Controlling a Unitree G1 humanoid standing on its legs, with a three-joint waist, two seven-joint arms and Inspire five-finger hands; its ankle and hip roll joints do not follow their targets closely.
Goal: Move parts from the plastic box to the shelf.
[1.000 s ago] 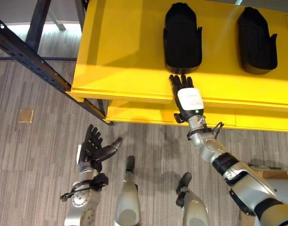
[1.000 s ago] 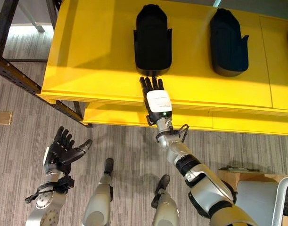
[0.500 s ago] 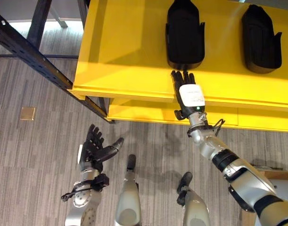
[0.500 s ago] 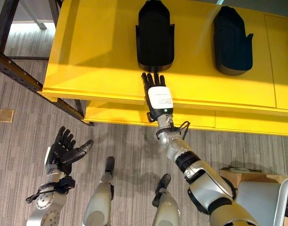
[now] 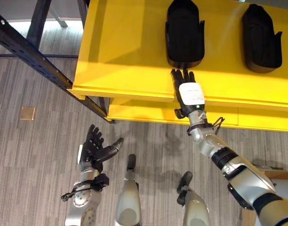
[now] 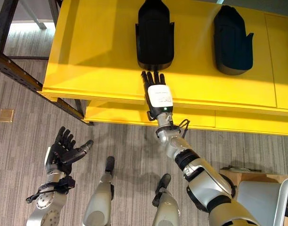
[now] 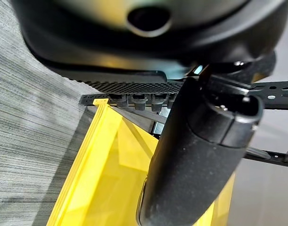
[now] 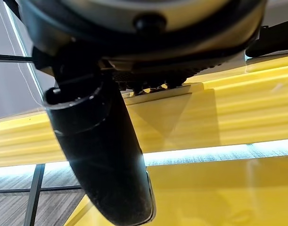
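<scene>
- Left eye view: my right hand (image 5: pixel 190 93) reaches out flat over the near edge of the yellow shelf (image 5: pixel 125 52), its fingers (image 5: pixel 181 75) straight and slightly spread, holding nothing. Their tips lie just short of the near end of a black part (image 5: pixel 184 33) that rests on the shelf top. A second black part (image 5: pixel 260 37) lies further right on the same shelf, well apart from the first. My left hand (image 5: pixel 93 149) hangs low on the left over the grey floor (image 5: pixel 30 160), fingers straight and fanned, thumb out to the right, empty.
- Right eye view: the same layout; a dark metal frame (image 6: pixel 21 70) runs diagonally at the shelf's left end, and a small tan square (image 6: pixel 4 115) lies on the floor at far left.
- Left wrist view: my thumb sticks out straight, with the yellow shelf edge and the dark frame beyond it.
- Right wrist view: my thumb is extended over the yellow shelf surface, nothing pinched; a black part's edge shows at the far corner.
</scene>
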